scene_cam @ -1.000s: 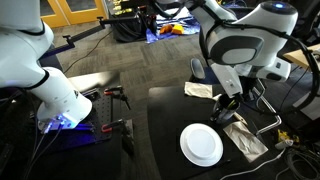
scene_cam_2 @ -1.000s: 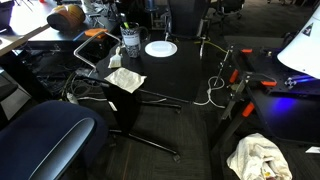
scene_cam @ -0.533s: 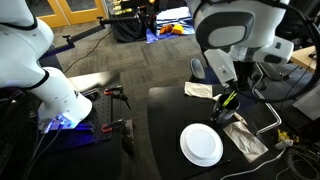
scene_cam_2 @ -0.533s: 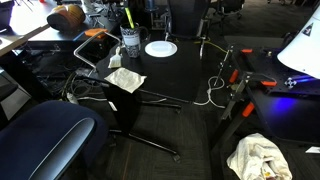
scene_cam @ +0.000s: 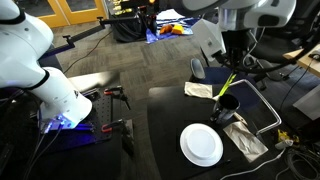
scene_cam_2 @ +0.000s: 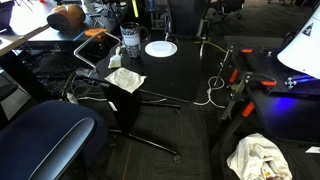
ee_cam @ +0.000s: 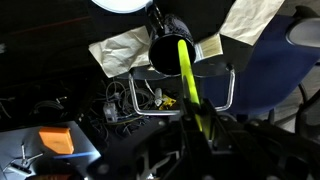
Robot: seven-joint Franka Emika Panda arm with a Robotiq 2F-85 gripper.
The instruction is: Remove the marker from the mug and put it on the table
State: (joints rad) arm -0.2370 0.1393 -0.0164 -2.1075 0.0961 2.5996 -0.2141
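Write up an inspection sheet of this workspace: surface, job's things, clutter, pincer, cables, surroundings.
Surface: black table, matte top.
Job's things: yellow-green marker tilted, its lower end clear above the black mug; it is fully out. Mug upright on the table.
Clutter: white plate; crumpled paper napkins on both sides of the mug.
Pincer: pincer shut on the marker's upper end, above the mug.
Cables: white cable looping at the table edge.
Surroundings: grey carpet, white robot, blue chair.
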